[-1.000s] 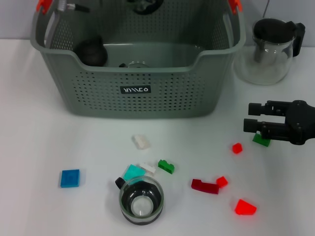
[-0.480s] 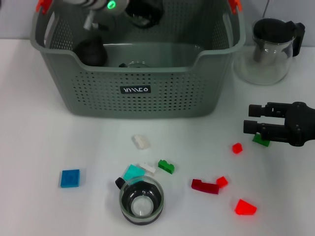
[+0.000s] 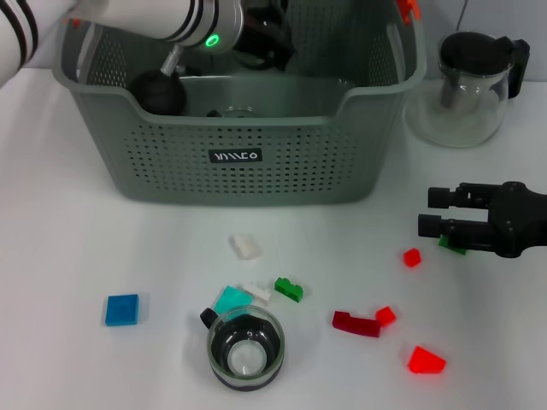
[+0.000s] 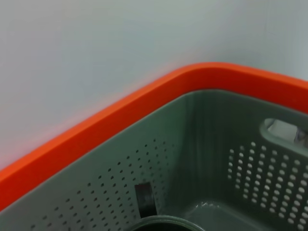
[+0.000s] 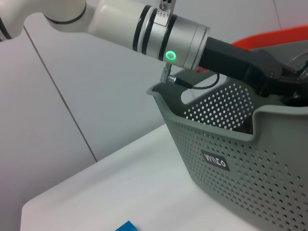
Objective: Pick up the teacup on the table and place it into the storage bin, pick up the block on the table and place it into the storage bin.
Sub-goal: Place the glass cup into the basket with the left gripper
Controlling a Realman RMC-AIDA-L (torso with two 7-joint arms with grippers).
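A glass teacup (image 3: 244,348) with a black handle stands on the table near the front edge. Several blocks lie around it: teal (image 3: 231,299), green (image 3: 289,289), white (image 3: 245,246), blue (image 3: 122,309). The grey-green storage bin (image 3: 239,166) stands at the back, and the left wrist view looks into it (image 4: 250,159). My left arm reaches over its left rim, with the left gripper (image 3: 265,38) above the inside. Another cup's dark rim (image 4: 159,224) shows below that wrist. My right gripper (image 3: 427,211) is open, low at the right, over a green block (image 3: 451,246).
A glass teapot (image 3: 470,85) with a black lid stands at the back right. Red blocks (image 3: 425,360) lie at the front right, with a dark red one (image 3: 355,323) and a small red one (image 3: 412,257). A black round object (image 3: 158,90) sits inside the bin.
My left arm has come into view over the left side of the bin, reaching in from the left. The right gripper has shifted slightly left and down.
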